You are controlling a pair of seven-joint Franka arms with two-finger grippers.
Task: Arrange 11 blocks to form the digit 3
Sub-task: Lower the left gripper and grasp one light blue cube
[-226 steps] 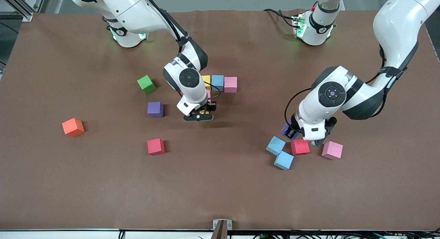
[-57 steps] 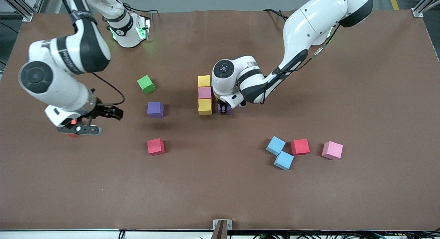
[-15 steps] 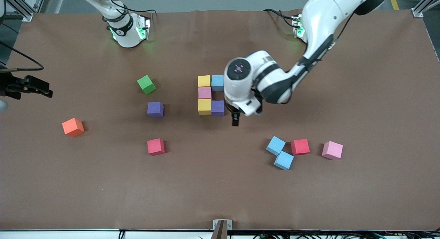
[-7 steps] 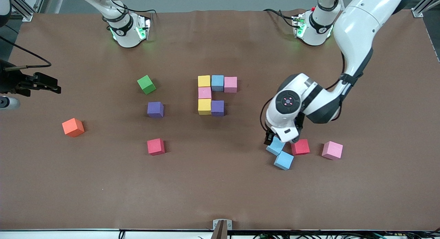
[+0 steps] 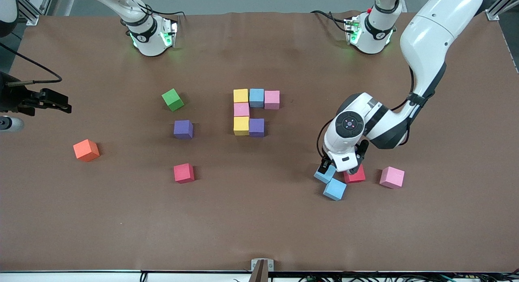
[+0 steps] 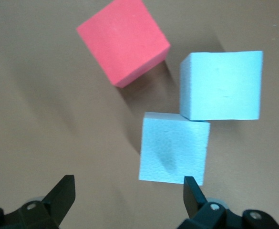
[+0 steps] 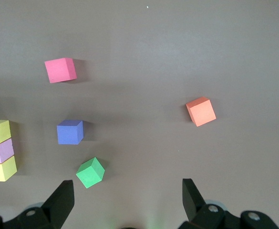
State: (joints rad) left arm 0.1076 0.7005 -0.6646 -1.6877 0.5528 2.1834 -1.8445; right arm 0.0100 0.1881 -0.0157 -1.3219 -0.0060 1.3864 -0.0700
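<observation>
The partial digit 3 [image 5: 251, 111] stands mid-table: a bar of yellow [image 5: 240, 95], light blue [image 5: 256, 97] and pink [image 5: 271, 99] cubes, a pink cube [image 5: 241, 109], then a yellow [image 5: 241, 125] and a purple [image 5: 256, 127] cube. My left gripper [image 5: 338, 169] is open and empty, low over a light blue cube [image 5: 323, 176] and a red cube [image 5: 357, 176]. In the left wrist view one fingertip [image 6: 192, 191] is by that light blue cube [image 6: 175, 148]; a second light blue cube [image 6: 221, 86] and the red cube [image 6: 123, 40] show too. My right gripper [image 5: 56, 105] [image 7: 127, 202] is open, waiting over the table's edge at the right arm's end.
Loose cubes: light blue [image 5: 335, 189], pink [image 5: 392, 177], purple [image 5: 183, 129], red [image 5: 183, 173]. A green cube [image 5: 172, 99] and an orange cube [image 5: 86, 150] lie toward the right arm's end. The right wrist view shows the green [image 7: 90, 172] and orange [image 7: 201, 111] cubes.
My left arm has left the figure, the purple cube now in it, and come down over the loose light blue and red cubes. The right arm has drawn back to the table's edge.
</observation>
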